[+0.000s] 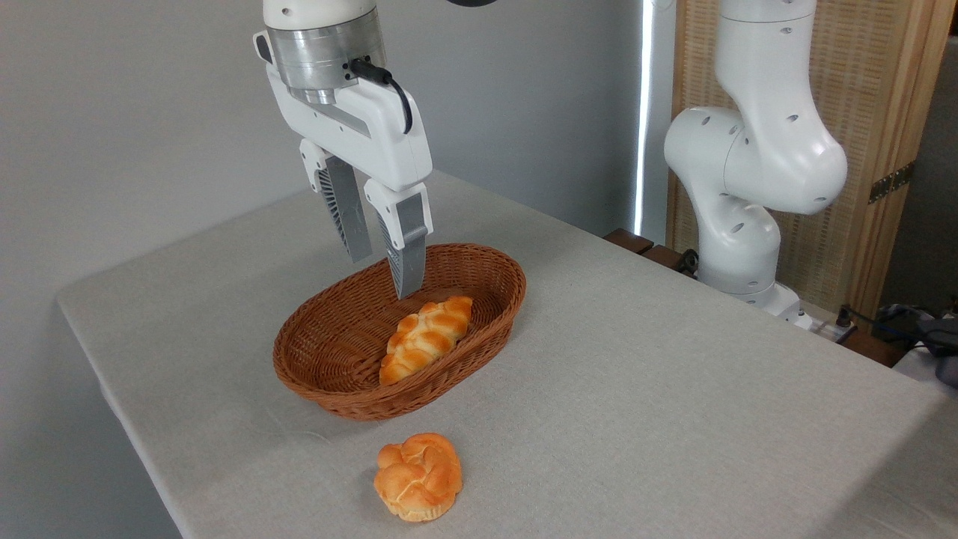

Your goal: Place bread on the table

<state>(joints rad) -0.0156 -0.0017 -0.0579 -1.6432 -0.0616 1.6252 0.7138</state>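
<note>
A large worktop (636, 389) draped in a light grey-beige, linen-like cloth fills most of the view, its corner at about 9 o'clock set against a plain pale grey wall. Toward 2 o'clock a bright vertical strip of light (642, 112) shows beside a woven panel in a wooden frame (883, 150), and the white jointed body of the robot arm (748, 172) rises in front of that panel from a base past the worktop's far edge. Dark cables and gear sit low at 3 o'clock, too blurred to identify. Near the middle of the cloth stands a brown oval wicker basket (329, 374), and inside it, leaning against the wall on its 3 o'clock side, lies a longer braided loaf (425, 338), golden with paler seams. The rest of the basket's floor shows bare weave. The claw (383, 275) hangs above the basket's far end at 12 o'clock, its two grey ribbed fingers (408, 251) pointing down, spread apart and holding nothing; the nearer fingertip appears just above the loaf's far end, not touching it. The bread (418, 476), a small round knotted bun with a glossy orange top, sits on the cloth outside the basket, at its 6 o'clock, near the worktop's front edge and apart from the wicker.
</note>
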